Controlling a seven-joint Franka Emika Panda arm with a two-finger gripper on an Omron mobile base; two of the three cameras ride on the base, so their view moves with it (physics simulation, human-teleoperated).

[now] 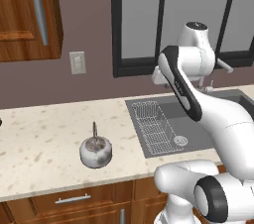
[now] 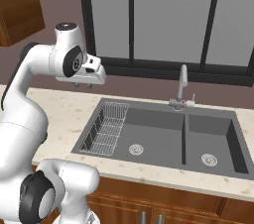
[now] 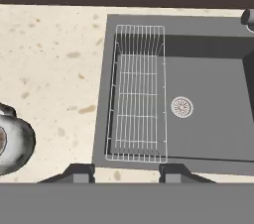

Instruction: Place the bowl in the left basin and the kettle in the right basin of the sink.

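Note:
The silvery-grey kettle [image 1: 95, 151] stands upright on the speckled counter [image 1: 39, 134], left of the sink [image 2: 163, 134]; its edge shows at the left of the hand view [image 3: 12, 143]. My gripper [image 2: 83, 85] hangs high over the near left rim of the left basin [image 2: 154, 136], open [image 3: 126, 171], with nothing between its fingers. That basin holds a white wire rack [image 3: 136, 94] and a round drain [image 3: 181, 107]. The narrower right basin [image 2: 211, 139] has no rack. The bowl is out of view.
A chrome faucet [image 2: 182, 86] rises behind the divider between the basins. A dark-framed window [image 2: 163, 20] is behind the sink. A wooden wall cabinet [image 1: 25, 15] and a wall switch [image 1: 78, 62] are at the left.

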